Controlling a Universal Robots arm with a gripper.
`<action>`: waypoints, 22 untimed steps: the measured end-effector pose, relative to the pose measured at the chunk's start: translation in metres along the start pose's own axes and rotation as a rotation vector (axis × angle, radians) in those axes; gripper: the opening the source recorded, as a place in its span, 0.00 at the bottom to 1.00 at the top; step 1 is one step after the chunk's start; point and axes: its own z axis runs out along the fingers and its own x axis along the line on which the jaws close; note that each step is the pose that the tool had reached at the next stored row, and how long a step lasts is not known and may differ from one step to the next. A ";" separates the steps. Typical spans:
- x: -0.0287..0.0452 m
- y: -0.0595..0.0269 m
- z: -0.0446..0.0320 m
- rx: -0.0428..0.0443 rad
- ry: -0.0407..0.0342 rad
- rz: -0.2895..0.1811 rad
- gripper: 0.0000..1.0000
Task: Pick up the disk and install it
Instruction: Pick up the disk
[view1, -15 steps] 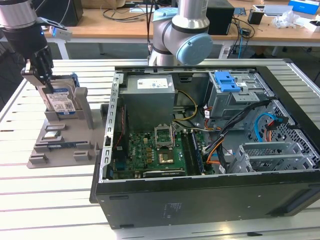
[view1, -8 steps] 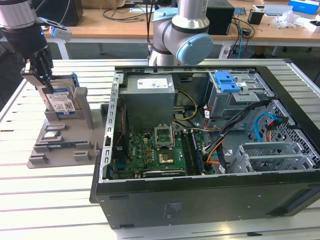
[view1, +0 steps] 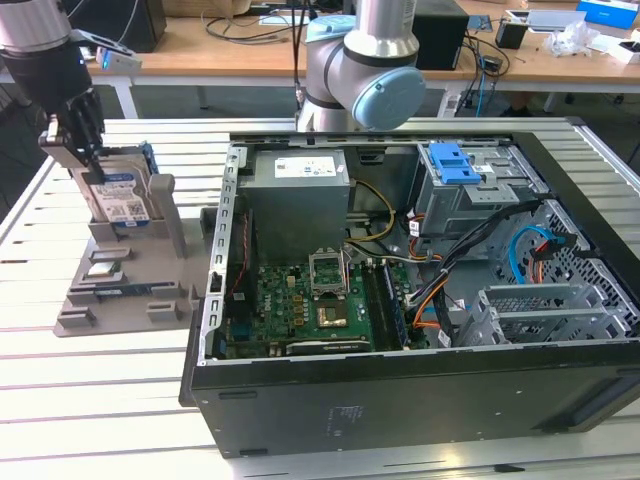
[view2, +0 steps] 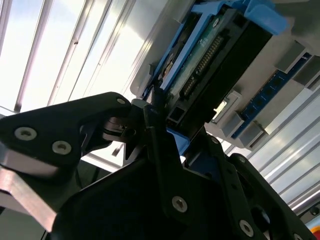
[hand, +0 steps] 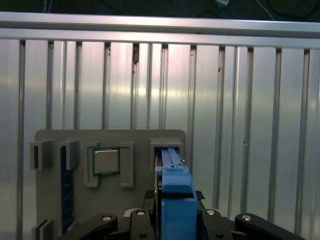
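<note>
Up front in the exterior view, around 5 o'clock, the open computer case (view1: 400, 400) lies on its side on the bench (view1: 60, 380) with the board exposed. The silver drive cages (view1: 545, 310) at about 4 o'clock look bare to me, so I'd say nothing's been installed yet.

Further back, at roughly 10 o'clock, there's a grey holder (view1: 130, 290). The disk (view1: 118, 200) stands on edge in one of its slots, not lifted out as far as I can see. The gripper (view1: 82, 155) is down right at the disk's top edge. It's clamped on, not just sitting around it.

My read: this is the pick-up part, and the whole install is left to do.

The disk itself is a flat silver slab with a white-and-blue label facing the exterior camera. A blue bracket (hand: 177, 200) wraps its edges, and in the first wrist view that bracket runs straight out from the gripper. The second wrist view shows its connector end, with a row of pins on a green board.

Farthest back, at 12 o'clock, is the arm's base (view1: 360, 70).
</note>
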 end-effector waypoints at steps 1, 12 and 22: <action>0.0000 0.0000 -0.0037 0.0000 0.0000 0.000 0.36; 0.0005 -0.0003 -0.0325 -0.0001 0.0001 0.000 0.36; 0.0007 -0.0005 -0.0541 -0.0001 0.0001 0.000 0.36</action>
